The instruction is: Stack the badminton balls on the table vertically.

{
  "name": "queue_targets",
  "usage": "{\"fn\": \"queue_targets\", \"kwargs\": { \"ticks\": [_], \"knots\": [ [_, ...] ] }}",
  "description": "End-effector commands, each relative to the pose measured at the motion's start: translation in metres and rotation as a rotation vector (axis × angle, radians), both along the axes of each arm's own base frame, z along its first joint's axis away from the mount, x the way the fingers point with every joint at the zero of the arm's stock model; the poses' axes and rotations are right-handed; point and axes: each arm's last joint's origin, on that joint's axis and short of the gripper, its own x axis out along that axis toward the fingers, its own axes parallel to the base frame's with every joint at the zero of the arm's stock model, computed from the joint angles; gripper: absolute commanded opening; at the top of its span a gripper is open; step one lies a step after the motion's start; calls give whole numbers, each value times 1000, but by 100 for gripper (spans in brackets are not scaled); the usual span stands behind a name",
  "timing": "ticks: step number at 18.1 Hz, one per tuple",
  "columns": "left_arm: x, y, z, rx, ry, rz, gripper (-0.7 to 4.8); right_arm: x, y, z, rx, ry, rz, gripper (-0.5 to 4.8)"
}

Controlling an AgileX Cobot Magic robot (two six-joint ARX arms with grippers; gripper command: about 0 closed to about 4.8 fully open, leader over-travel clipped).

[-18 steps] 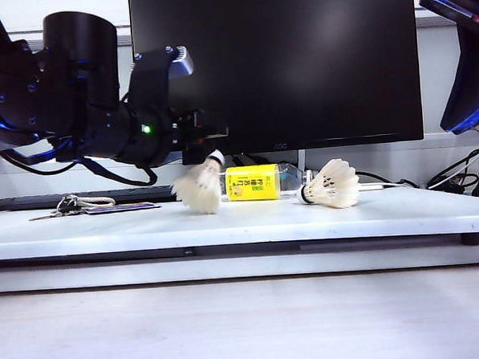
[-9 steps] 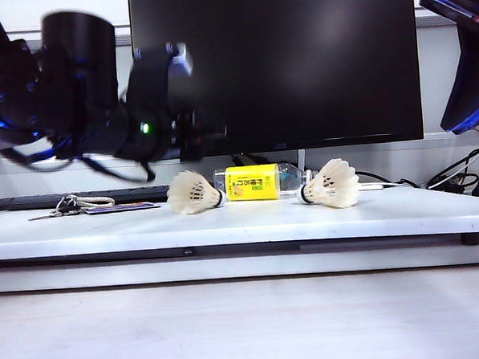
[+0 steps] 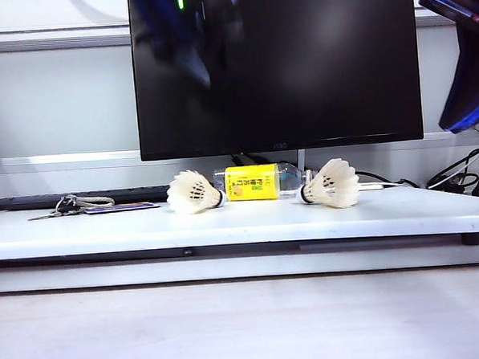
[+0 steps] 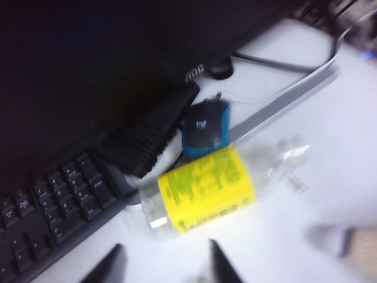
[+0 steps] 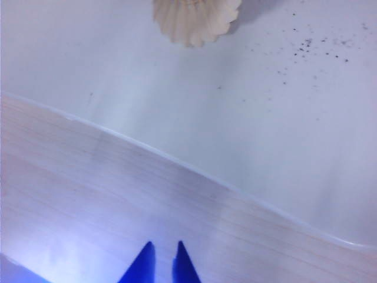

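Aloft, left hand [image 4: 165,268], right hand [image 5: 161,262]; white table [image 3: 386,212].

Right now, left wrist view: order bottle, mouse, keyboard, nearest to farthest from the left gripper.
From the left gripper, its fingers apart:
1. Bottle, lying just beyond the fingers.
2. Keyboard, off to one side under the monitor.
3. Mouse, behind the bottle.
Keyboard and mouse are close.

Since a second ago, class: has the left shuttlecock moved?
Yes. The left shuttlecock dropped from its tilted, lifted pose onto the table, settling on its side left of the bottle.
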Motion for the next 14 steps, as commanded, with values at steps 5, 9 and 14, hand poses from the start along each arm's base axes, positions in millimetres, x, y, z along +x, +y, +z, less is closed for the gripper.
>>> {"fn": "queue_targets", "kwargs": {
  "ticks": [5, 9, 14],
  "knots": [
    [42, -5, -50, 94, 483, -68, 255, 0, 1, 2, 28, -11, 28, 53],
    [54, -10, -81, 147, 525, -60, 286, 0, 1, 2, 32, -10, 32, 53],
    [59, -12, -83, 161, 475, -65, 285, 0, 1, 2, 32, -11, 32, 53]
  ]
}}
